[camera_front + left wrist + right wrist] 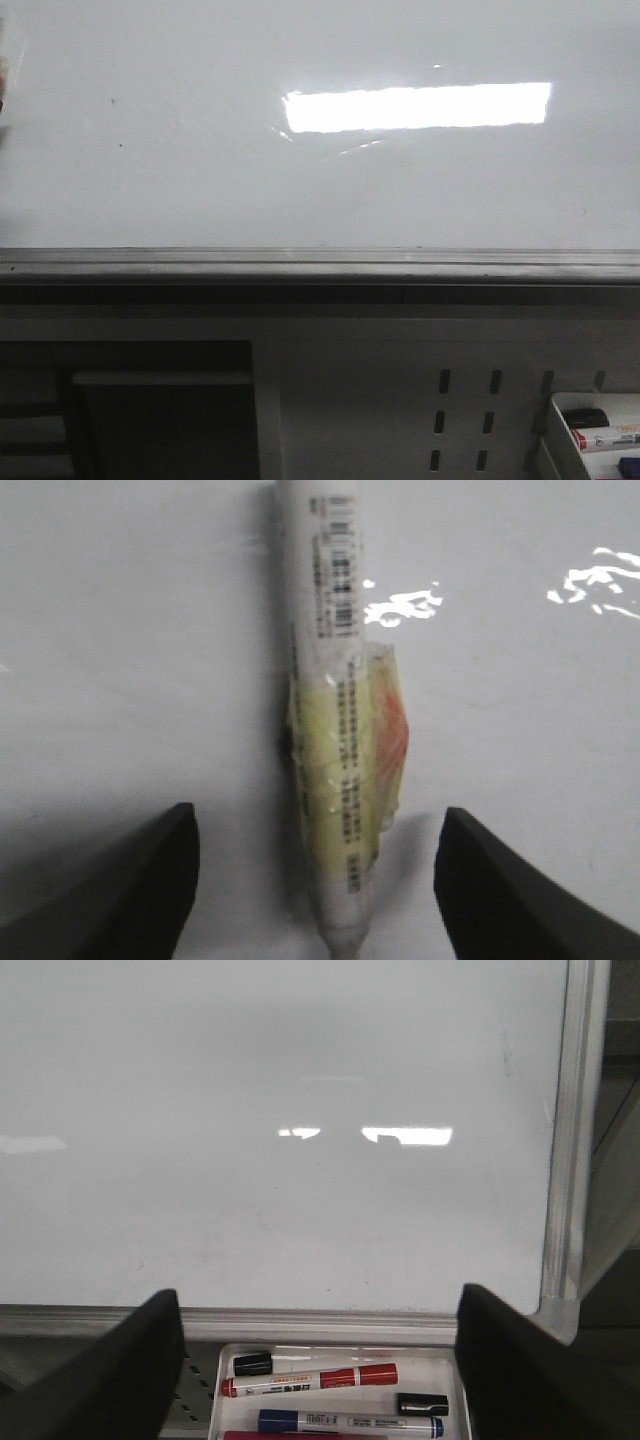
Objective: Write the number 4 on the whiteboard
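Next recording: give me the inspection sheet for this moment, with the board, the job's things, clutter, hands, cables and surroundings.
Surface: whiteboard glossy, bright glare patch, a few tiny specks.
Job's things: no digit drawn yet; white marker, taped at mid-barrel, points toward the board between the left hand's fingers.
Clutter: tray below the board holds red marker, blue marker, black caps.
Hands: left hand jaws wide apart, grip unclear; right hand open, empty.
Cables: nothing seen.
Surroundings: grey edge rail, slotted dark grey panel.

Dim, greyish light throughout. A bright rectangular glare sits on the whiteboard (200,130) in the front view; smaller reflections fleck both wrist views. The left wrist picture is soft, its marker (335,730) blurred.
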You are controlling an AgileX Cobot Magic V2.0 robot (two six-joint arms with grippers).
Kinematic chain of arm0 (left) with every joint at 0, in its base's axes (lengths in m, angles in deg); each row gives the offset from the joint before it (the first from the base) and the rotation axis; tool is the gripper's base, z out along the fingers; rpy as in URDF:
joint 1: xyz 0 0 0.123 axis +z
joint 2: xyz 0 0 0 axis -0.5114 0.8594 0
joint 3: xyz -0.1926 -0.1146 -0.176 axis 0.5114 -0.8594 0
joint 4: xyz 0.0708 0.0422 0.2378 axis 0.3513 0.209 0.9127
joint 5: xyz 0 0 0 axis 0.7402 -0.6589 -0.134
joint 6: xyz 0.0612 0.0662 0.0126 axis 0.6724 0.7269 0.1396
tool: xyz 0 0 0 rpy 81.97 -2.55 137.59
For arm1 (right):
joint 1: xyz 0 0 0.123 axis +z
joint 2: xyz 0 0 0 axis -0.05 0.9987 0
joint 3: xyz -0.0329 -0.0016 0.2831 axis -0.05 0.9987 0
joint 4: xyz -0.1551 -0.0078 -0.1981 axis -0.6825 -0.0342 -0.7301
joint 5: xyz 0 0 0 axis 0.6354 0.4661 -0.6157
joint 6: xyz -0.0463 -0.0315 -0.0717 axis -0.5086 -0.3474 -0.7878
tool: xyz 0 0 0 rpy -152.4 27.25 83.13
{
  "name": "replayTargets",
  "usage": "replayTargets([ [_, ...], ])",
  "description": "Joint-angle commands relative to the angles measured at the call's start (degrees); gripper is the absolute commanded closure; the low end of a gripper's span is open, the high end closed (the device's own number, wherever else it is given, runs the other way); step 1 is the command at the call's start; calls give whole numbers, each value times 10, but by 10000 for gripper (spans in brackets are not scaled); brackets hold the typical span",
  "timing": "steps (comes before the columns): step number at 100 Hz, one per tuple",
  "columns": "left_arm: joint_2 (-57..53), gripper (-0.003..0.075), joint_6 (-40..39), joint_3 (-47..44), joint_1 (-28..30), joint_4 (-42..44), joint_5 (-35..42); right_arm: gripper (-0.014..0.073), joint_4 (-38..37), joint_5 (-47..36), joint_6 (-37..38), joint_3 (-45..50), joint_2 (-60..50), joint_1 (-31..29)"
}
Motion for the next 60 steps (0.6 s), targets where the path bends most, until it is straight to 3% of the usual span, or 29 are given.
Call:
replayTargets([
  [1,3,261,0,23,-5,-3,44,88,-3,-43,-5,-22,7,-4],
  [12,10,283,0,23,-5,-3,43,88,-3,-43,-5,-22,7,-4],
  [39,11,603,0,23,-5,-5,40,88,-3,-43,-5,-22,7,-4],
  [60,-5,739,0,23,-5,-7,19,88,-3,-48,-5,-22,7,-4],
])
